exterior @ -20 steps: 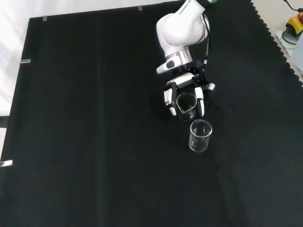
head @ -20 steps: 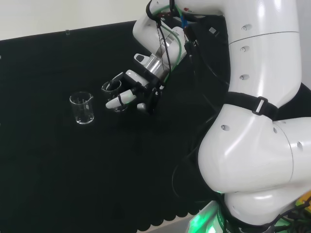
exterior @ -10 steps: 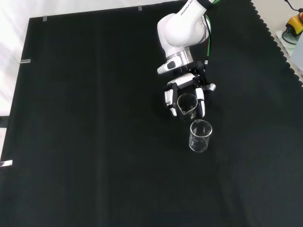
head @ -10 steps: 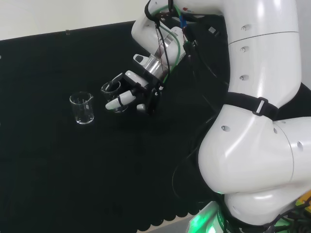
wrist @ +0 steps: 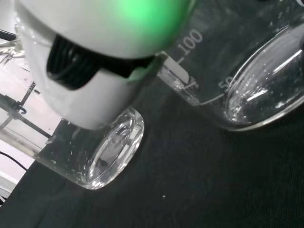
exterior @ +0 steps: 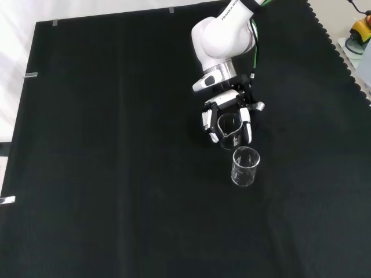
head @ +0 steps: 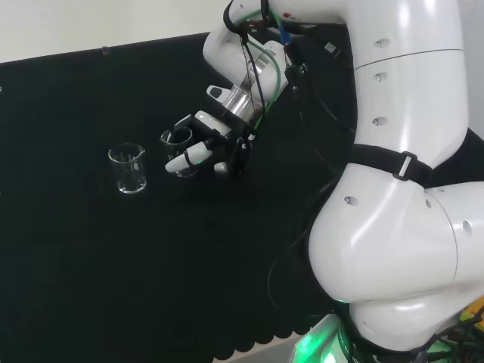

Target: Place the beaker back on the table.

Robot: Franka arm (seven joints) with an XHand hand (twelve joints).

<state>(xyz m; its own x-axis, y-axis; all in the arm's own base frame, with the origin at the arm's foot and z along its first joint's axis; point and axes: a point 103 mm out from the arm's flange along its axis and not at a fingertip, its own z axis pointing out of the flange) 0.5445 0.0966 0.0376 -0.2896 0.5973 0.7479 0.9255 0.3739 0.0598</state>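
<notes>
Fingers (exterior: 246,128) of the hand (exterior: 227,110) were curled round a clear beaker (exterior: 228,128), one on each side of its rim in the front view, so the hand had hold of it. In the head view the hand (head: 215,138) sat left of the arm's white links, with the held beaker (head: 178,150) at its fingertips, upright and low over the black cloth (head: 91,249); whether its base touched the cloth could not be told. A second beaker (exterior: 245,166), also clear and upright, stood on the cloth (exterior: 116,174) just below the held one in the front view, close to it but apart. In the head view this second beaker (head: 128,169) stood to the left of the hand, spout toward the arm.

The wrist view showed both glass bases close up over the cloth (wrist: 190,180): one beaker (wrist: 247,76) carried white graduation marks on its wall, and the other (wrist: 102,154) lay partly behind a blurred white part of the hand (wrist: 85,71) tinged with green light. Which of the two was the held one could not be told there.
</notes>
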